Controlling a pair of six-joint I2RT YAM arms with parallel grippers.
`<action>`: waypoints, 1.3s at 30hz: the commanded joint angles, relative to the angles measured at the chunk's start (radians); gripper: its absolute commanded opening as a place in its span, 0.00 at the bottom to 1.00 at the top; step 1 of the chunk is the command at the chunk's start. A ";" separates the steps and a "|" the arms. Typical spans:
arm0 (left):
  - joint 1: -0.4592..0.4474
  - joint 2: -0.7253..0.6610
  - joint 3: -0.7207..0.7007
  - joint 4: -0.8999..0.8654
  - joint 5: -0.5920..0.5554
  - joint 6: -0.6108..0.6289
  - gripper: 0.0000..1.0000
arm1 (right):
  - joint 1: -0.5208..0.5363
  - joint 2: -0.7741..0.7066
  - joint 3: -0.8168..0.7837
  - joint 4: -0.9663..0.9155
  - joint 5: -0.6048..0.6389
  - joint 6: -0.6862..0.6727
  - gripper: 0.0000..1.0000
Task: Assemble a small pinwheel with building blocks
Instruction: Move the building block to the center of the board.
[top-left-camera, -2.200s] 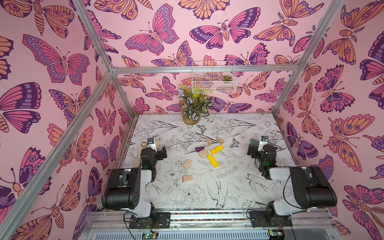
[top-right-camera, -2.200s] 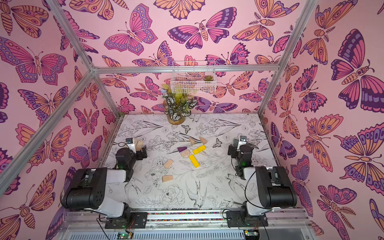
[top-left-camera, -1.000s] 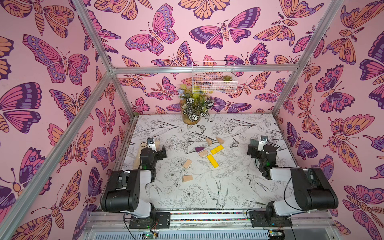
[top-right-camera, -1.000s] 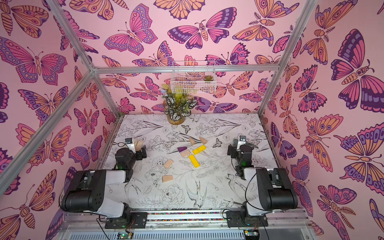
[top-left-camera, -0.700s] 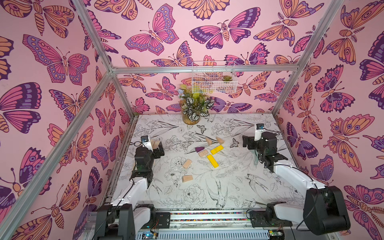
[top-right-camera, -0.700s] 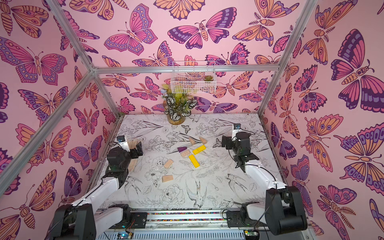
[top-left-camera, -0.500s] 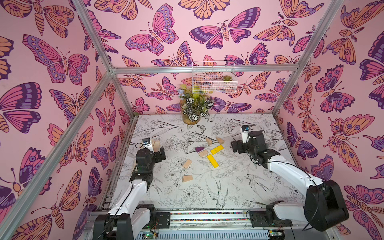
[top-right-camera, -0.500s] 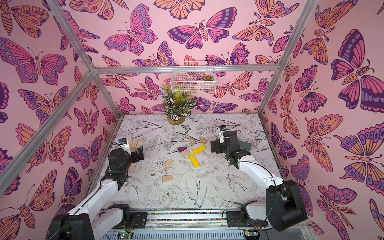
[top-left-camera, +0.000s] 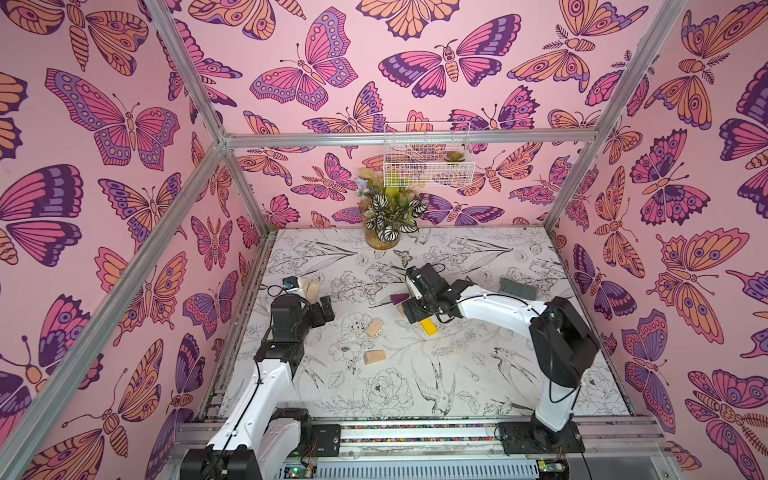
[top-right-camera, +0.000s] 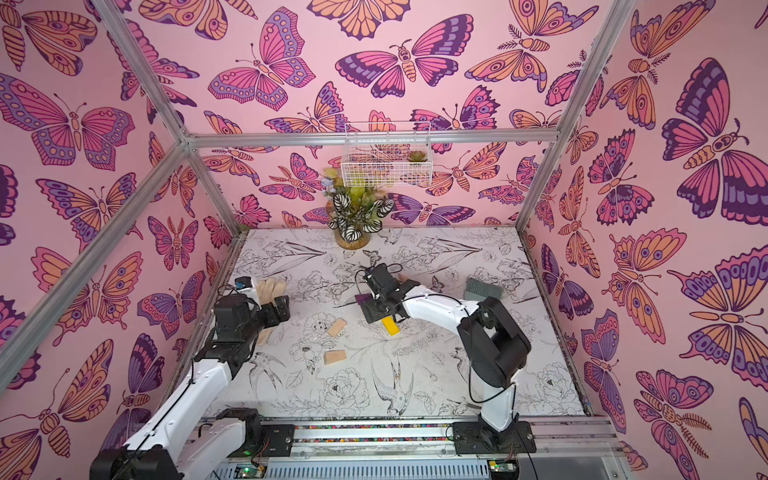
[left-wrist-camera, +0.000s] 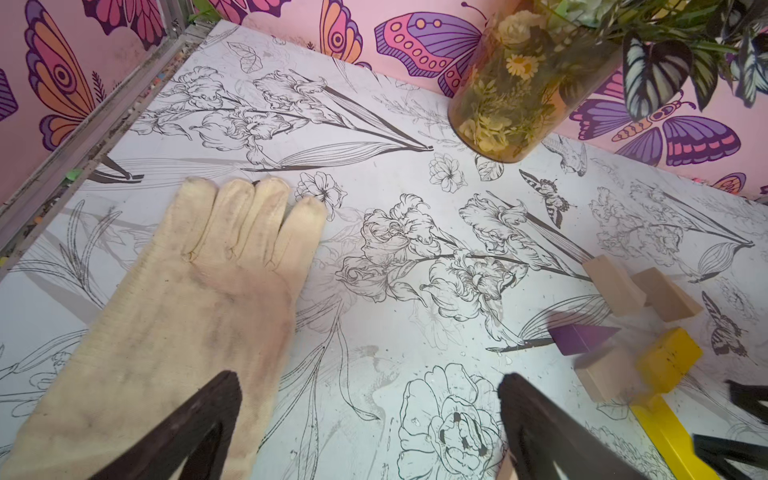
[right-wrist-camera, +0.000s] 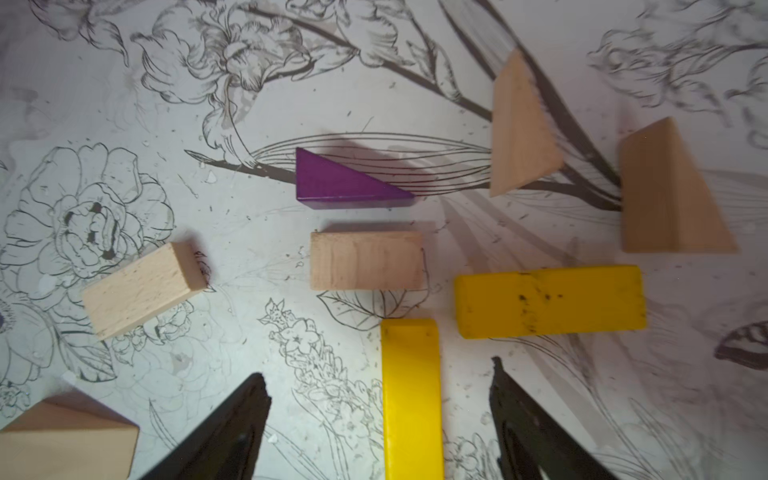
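Note:
The building blocks lie loose and apart mid-table. My right gripper (right-wrist-camera: 378, 369) hangs open above them, its jaws either side of one yellow bar (right-wrist-camera: 411, 399) without touching it. Beyond it are a second yellow bar (right-wrist-camera: 548, 301), a squarish wooden block (right-wrist-camera: 365, 259), the purple wedge (right-wrist-camera: 336, 183) and two wooden wedges (right-wrist-camera: 521, 133). Two more wooden pieces (top-left-camera: 374, 327) lie nearer the left arm. In both top views the right arm covers most of the cluster; a yellow bar's end (top-left-camera: 428, 326) and the purple wedge (top-right-camera: 365, 298) show. My left gripper (left-wrist-camera: 368, 375) is open and holds nothing.
A beige glove (left-wrist-camera: 187, 291) lies beside the left gripper near the left wall. A glass vase of plants (top-left-camera: 384, 224) stands at the back. A teal hand brush (top-left-camera: 517, 288) lies at the right. A wire basket (top-left-camera: 426, 166) hangs on the back wall.
The right arm has swung from the right side to the middle, over the blocks, and its jaws have narrowed slightly. The left arm has risen a little.

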 joint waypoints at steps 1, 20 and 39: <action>-0.005 -0.024 -0.015 -0.040 0.037 -0.024 1.00 | 0.013 0.068 0.099 -0.098 0.028 0.049 0.85; -0.014 -0.046 -0.042 -0.040 0.046 -0.039 1.00 | 0.016 0.281 0.314 -0.199 0.024 0.041 0.83; -0.025 -0.054 -0.063 -0.040 0.044 -0.054 1.00 | 0.029 0.056 -0.018 -0.134 -0.002 0.165 0.54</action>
